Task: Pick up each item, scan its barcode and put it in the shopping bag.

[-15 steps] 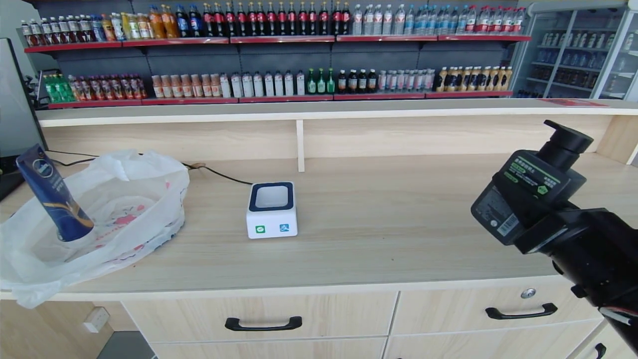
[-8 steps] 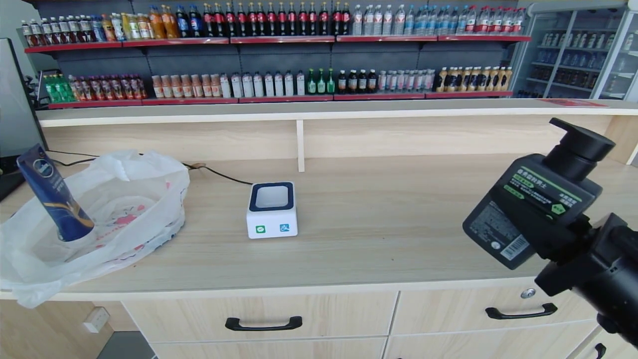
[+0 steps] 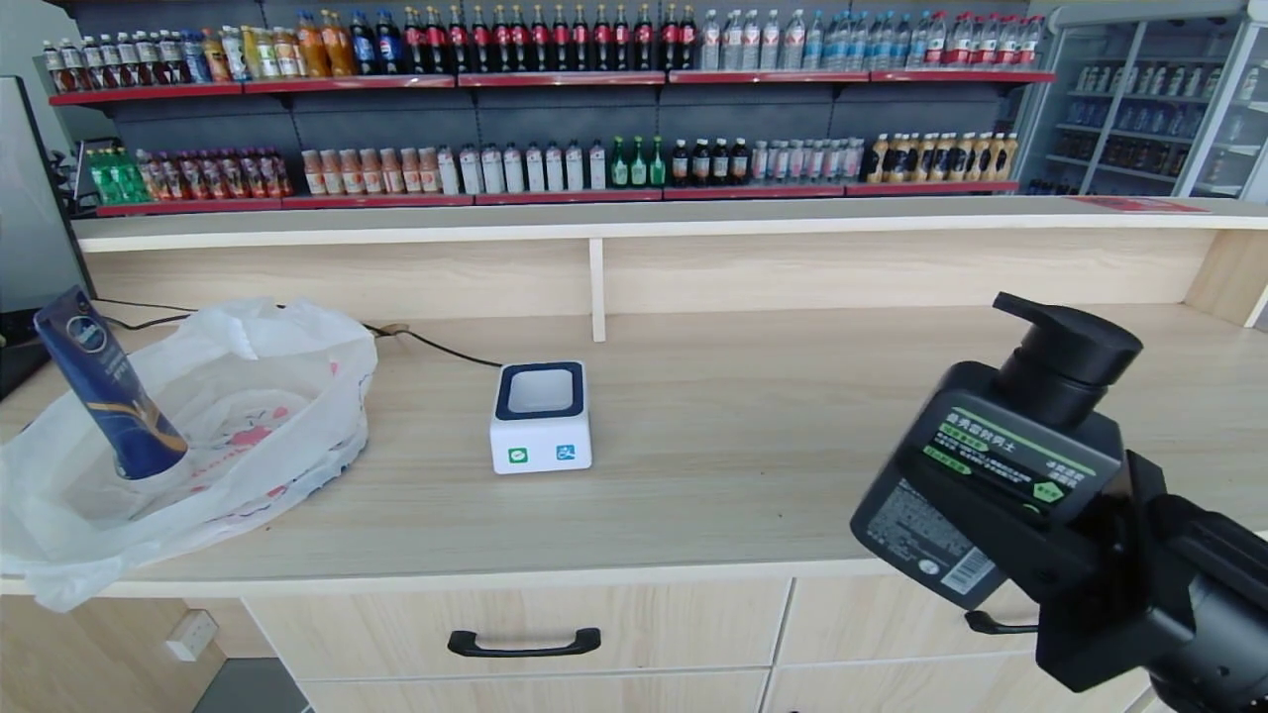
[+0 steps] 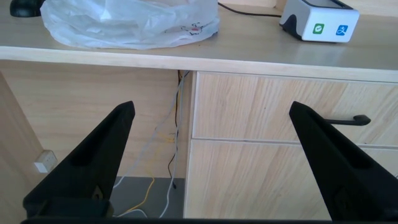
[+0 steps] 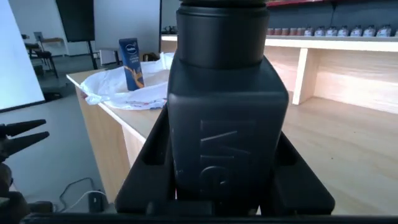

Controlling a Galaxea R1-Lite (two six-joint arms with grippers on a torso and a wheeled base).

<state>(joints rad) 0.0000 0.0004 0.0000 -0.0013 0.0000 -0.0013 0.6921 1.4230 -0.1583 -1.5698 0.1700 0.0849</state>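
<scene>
The bottle [image 3: 1001, 475] sits clamped in the right pincer [image 3: 1080, 555], by the front edge of the counter [image 3: 743, 446]. On the counter, left of that pincer, stands the scanner [image 3: 540, 416]. Farther left lies the bag [image 3: 258, 396], with the tube [image 3: 109, 386] leaning in it. The left pincer [image 4: 211, 109], fingers spread, is below the counter before the drawers [image 4: 280, 106], with bag and scanner above it.
</scene>
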